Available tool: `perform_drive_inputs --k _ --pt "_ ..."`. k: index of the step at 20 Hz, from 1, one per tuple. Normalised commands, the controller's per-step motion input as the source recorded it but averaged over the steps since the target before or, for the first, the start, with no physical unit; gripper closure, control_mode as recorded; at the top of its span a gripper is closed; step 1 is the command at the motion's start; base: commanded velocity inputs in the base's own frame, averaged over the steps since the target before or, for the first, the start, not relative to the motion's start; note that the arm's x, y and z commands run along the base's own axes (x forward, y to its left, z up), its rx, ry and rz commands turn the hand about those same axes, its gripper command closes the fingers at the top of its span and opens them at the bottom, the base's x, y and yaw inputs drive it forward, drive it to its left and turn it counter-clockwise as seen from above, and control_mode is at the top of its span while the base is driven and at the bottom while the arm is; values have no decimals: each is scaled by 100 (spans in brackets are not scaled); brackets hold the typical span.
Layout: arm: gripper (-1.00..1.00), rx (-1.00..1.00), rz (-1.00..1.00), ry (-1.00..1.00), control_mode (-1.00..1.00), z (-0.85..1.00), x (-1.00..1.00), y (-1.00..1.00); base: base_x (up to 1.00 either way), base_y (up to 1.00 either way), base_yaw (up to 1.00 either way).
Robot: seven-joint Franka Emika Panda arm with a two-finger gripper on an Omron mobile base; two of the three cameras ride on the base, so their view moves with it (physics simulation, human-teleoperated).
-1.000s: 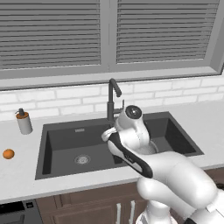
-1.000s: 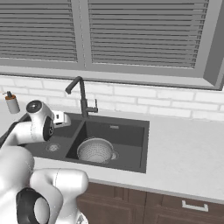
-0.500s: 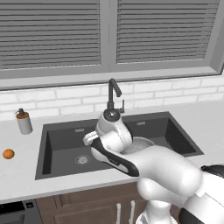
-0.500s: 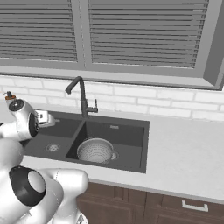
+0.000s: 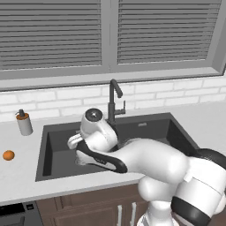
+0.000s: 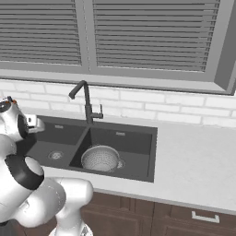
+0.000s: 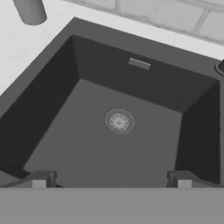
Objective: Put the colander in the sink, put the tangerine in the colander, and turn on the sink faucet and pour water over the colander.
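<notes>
A: How many basins in the sink [image 6: 152, 152]?

B: Two, side by side, each with one round drain. The left drain [image 7: 119, 121] sits mid-floor of the left basin; the right one is partly hidden under the colander.

A: One colander?

B: One colander [image 6: 101, 158], resting on the floor of the right basin, upright, with nothing in it.

A: And the tangerine?

B: One tangerine [image 5: 8, 155], on the worktop well left of the sink, about midway between the back wall and the worktop's front edge. It is apart from everything else.

A: The claw?

B: The gripper [image 7: 111, 180] hangs over the left basin, looking down at its floor. Its two fingertips [image 7: 40, 179] stand wide apart and hold nothing.

A: Faucet?

B: One faucet [image 6: 85, 101], at the sink's back edge about where the basins divide, its spout curving forward over the sink. No water runs from it.

A: Anything else on the worktop?

B: One soap bottle [image 5: 24, 123], near the back wall, just beyond the sink's left rear corner. Behind the worktop there is a white brick wall and two windows with closed blinds [image 6: 152, 32].
</notes>
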Motion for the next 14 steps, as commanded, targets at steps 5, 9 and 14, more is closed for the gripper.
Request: perform_drive_inputs --k 5,9,14 --pt "-100 0 7 3 -100 0 -9 52 0 0 0" --pt "-100 -1 6 0 -100 0 -18 38 0 0 0" --pt "-100 0 10 -3 -100 -1 -47 0 0 0 0"
